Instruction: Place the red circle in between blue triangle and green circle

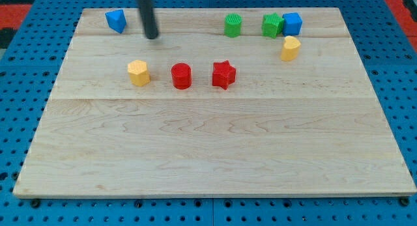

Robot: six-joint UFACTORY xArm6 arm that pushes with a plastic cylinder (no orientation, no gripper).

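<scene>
The red circle (pixel 181 76) sits on the wooden board (pixel 215 148), left of centre in the upper half. The blue triangle (pixel 115 20) is at the view's top left. The green circle (pixel 232 25) is at the top, right of centre. My tip (pixel 152 37) is on the board between the blue triangle and the green circle, closer to the triangle. It stands above and to the left of the red circle, apart from it, touching no block.
A yellow hexagon (pixel 138 73) lies left of the red circle and a red star (pixel 223 74) right of it. At the top right are a green block (pixel 272 25), a blue cube (pixel 292 23) and a yellow block (pixel 290 48).
</scene>
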